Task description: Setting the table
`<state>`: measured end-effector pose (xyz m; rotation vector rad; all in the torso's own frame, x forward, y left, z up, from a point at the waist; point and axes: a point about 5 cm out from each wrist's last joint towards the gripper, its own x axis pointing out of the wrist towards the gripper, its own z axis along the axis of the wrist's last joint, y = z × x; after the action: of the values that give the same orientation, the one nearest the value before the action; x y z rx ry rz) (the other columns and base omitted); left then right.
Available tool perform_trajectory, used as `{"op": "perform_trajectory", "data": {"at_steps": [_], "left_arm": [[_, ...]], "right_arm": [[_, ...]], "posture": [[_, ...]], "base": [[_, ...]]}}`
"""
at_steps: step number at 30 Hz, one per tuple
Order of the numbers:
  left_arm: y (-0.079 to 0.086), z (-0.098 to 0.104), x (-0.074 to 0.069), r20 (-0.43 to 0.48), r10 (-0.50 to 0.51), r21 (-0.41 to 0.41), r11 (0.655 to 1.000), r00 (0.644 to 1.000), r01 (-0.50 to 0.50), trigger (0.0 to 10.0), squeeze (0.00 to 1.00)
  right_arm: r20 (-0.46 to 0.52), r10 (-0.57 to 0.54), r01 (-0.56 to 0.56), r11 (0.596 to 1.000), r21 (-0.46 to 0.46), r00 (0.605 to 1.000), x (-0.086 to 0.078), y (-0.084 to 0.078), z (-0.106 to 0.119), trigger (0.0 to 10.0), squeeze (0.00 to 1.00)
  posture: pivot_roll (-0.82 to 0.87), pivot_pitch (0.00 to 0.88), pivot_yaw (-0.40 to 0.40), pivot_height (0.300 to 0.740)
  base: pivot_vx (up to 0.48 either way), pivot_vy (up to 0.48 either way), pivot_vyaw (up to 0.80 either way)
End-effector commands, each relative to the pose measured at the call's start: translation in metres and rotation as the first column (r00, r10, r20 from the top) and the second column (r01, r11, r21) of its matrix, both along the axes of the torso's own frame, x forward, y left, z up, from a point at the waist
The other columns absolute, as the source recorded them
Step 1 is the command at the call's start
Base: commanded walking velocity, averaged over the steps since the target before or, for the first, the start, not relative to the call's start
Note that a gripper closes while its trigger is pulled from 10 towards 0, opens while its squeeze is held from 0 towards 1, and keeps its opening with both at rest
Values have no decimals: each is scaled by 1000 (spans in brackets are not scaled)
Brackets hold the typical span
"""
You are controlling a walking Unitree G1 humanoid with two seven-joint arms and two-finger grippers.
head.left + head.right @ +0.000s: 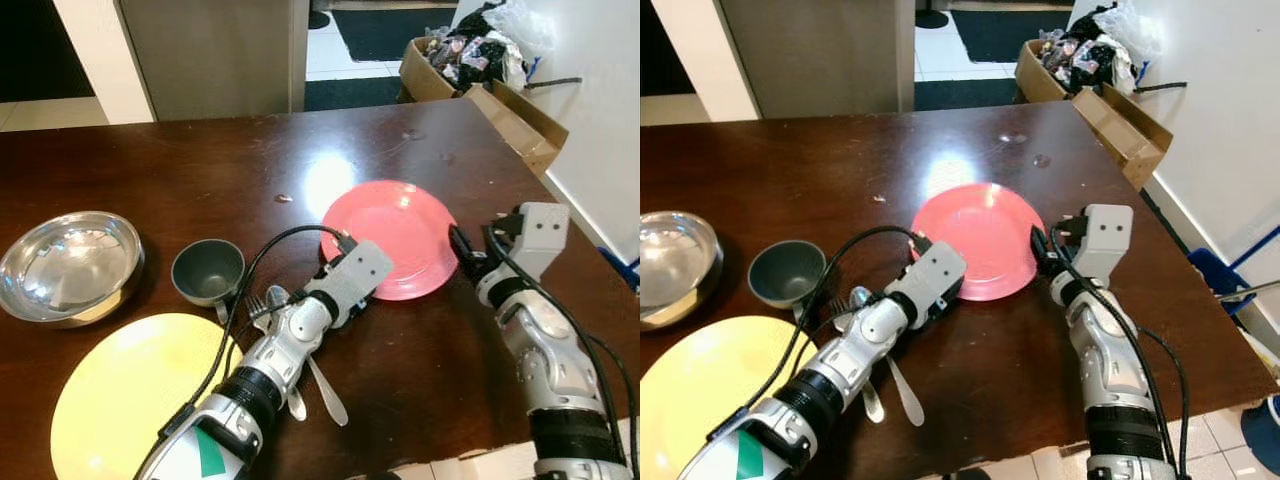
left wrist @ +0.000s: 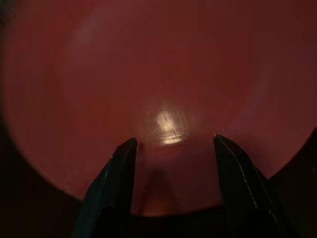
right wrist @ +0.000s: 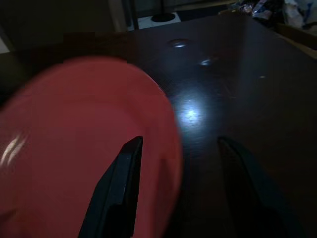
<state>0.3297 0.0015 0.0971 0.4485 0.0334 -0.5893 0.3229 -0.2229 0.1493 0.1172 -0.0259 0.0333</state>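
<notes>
Nearest the camera, the left arm reaches up across the dark brown wooden table [image 1: 180, 160], its left tool [image 2: 171, 148] spread wide over the near edge of the round pink plastic plate [image 1: 395, 235], fingers apart and closed on nothing. The plate lies flat toward the middle-right of the table, under a patch of glare. The right tool [image 3: 181, 148] comes at the plate's right rim, also spread wide, one finger over the rim and the other over bare wood.

To the left of the plate stands a small grey-green cup [image 1: 208, 270], then a shiny round steel bowl [image 1: 70, 262], with a large flat yellow plate [image 1: 140, 395] at the near edge. A metal fork and spoon [image 1: 300, 385] lie partly under the left arm. Beyond the far right corner sits an open cardboard box of clutter [image 1: 470, 60].

The step in hand looks like taking hold of the pink plate to move it to its place; next, one tool would need to get a finger under the thin rim and pinch.

The cutlery's count is unclear beneath the arm, and both wrist views are dim. Whether either tool touches the plate I cannot tell.
</notes>
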Motion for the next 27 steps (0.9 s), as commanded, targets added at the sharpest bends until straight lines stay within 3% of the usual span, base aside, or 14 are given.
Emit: {"op": "perform_trajectory", "data": {"at_steps": [1,4,13,14,16,21,22,23,25,26,27], "left_arm": [[-7,-8,-4,-40,-1,27,1000,999,2,10000,0],[-3,-16,-3,-60,8,110,994,998,-2,10000,0],[15,-17,2,-66,24,137,990,998,-15,10000,0],[24,-19,2,-64,30,148,989,998,-20,10000,0],[26,-19,2,-63,30,149,989,998,-20,10000,0],[34,-21,1,-62,34,158,987,998,-24,10000,0],[34,-21,1,-63,35,156,987,997,-25,10000,0],[35,-21,1,-63,38,152,988,997,-28,10000,0],[36,-20,2,-64,39,150,988,997,-29,10000,0],[38,-20,2,-63,37,149,988,997,-28,10000,0],[38,-20,2,-63,37,149,988,997,-28,10000,0]], "right_arm": [[-11,-11,11,1000,-4,1000,-2,-2,-4,10000,0],[-9,-9,9,1000,1,1000,-2,-1,-5,10000,0],[-42,18,-16,999,49,999,-3,-2,-13,10000,0],[-63,20,-14,995,94,998,-5,-9,-16,10000,0],[-67,18,-11,995,101,998,-6,-11,-17,10000,0],[-112,-46,53,996,68,993,-11,-28,-27,10000,0],[-121,-42,52,995,84,992,-11,-28,-30,10000,0],[-144,15,8,987,162,989,-12,-22,-41,10000,0],[-145,42,-13,981,193,989,-13,-19,-44,10000,0],[-134,144,-102,955,279,981,-12,-6,-49,10000,0],[-134,144,-102,955,279,981,-12,-6,-49,10000,0]], "posture": [[-160,64,29,740],[-160,64,29,740],[-133,71,25,740],[-128,73,23,740],[-128,73,23,740],[-123,76,21,740],[-123,76,21,740],[-115,78,22,740],[-115,78,22,740],[-112,78,22,740],[-112,78,22,740]], "base": [[0,0,0],[0,0,0],[0,0,0],[0,0,0],[0,0,0],[0,0,0],[0,0,0],[0,0,0],[0,0,0],[0,0,0],[0,0,0]]}}
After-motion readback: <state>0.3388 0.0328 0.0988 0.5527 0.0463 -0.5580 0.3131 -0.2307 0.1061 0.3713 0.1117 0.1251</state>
